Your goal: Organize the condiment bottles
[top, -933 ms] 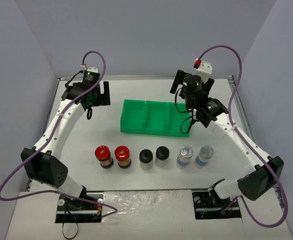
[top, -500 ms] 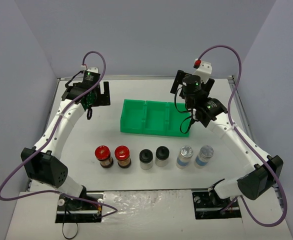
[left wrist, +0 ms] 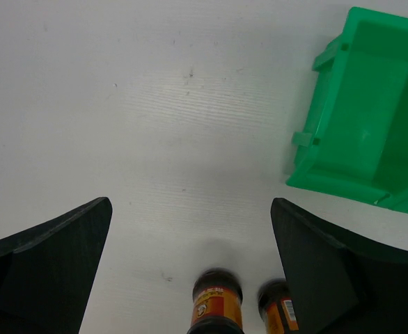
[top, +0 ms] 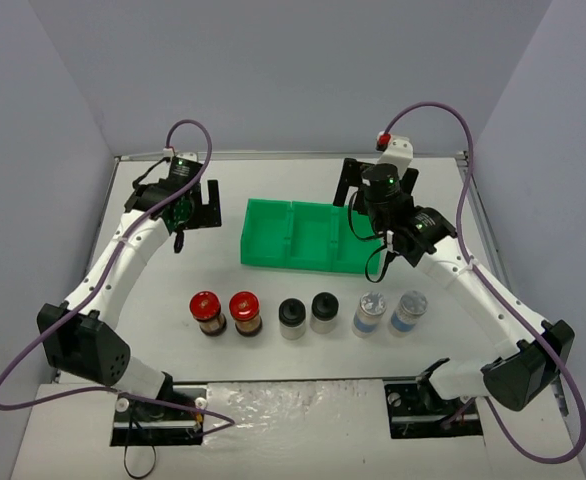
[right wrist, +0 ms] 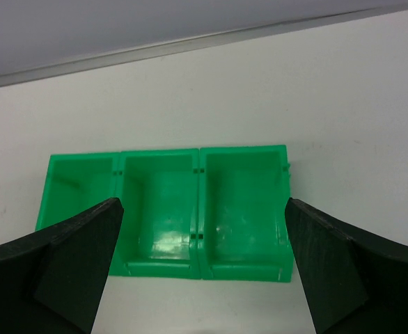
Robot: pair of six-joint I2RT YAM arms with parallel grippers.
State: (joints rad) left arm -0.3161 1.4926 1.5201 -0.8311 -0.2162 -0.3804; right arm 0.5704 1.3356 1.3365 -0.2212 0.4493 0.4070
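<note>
Six small jars stand in a row across the near middle of the table. From the left they are two red-capped jars (top: pixel 205 312) (top: pixel 244 313), two black-capped pale jars (top: pixel 292 318) (top: pixel 324 311) and two silver-capped clear jars (top: pixel 370 312) (top: pixel 409 311). My left gripper (top: pixel 188 213) is open and empty, raised at the back left, well behind the red-capped jars. In the left wrist view the gripper (left wrist: pixel 190 203) frames bare table, with both dark jars (left wrist: pixel 216 303) (left wrist: pixel 277 311) low between the fingers. My right gripper (top: pixel 370 203) (right wrist: pixel 204 203) is open and empty above the bin.
A green bin (top: pixel 303 236) with three empty compartments lies behind the jar row. Its left end shows in the left wrist view (left wrist: pixel 357 125), and all of it shows in the right wrist view (right wrist: pixel 162 266). Grey walls close the table's back and sides.
</note>
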